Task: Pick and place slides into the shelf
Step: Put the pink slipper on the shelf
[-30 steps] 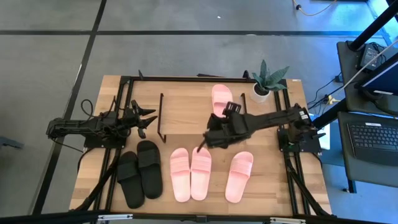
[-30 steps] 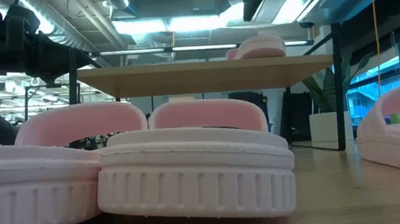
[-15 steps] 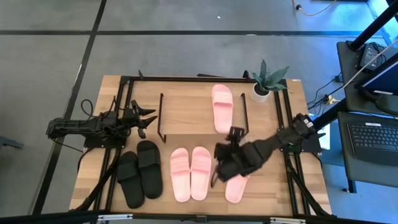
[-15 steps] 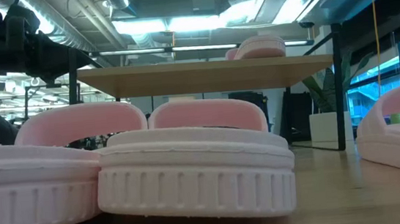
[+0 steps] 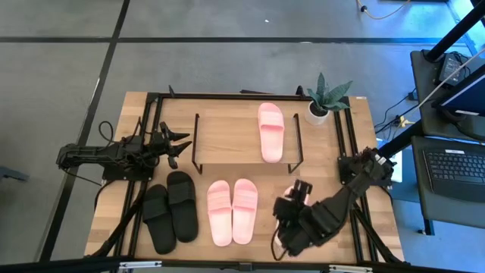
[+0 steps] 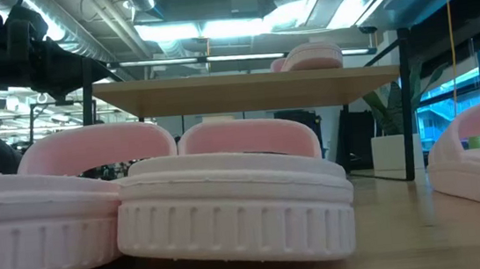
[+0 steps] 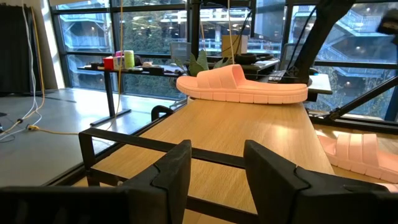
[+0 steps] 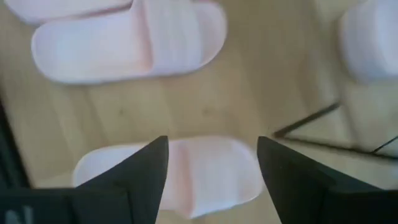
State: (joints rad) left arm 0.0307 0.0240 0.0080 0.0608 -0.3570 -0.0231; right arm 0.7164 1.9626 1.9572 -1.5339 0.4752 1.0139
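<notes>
Free shelf (image 5: 227, 140) top beside slide (image 5: 271, 131)

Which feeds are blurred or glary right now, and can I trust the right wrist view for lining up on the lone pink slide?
Right wrist view: soft and smeared, but the lone pink slide still reads between the open right gripper fingers. Low view: ceiling lights glare above the shelf; nearest pink slides fill the frame. Left wrist view: sharp, windows bright. High view: evenly lit, the right arm covers that slide.
</notes>
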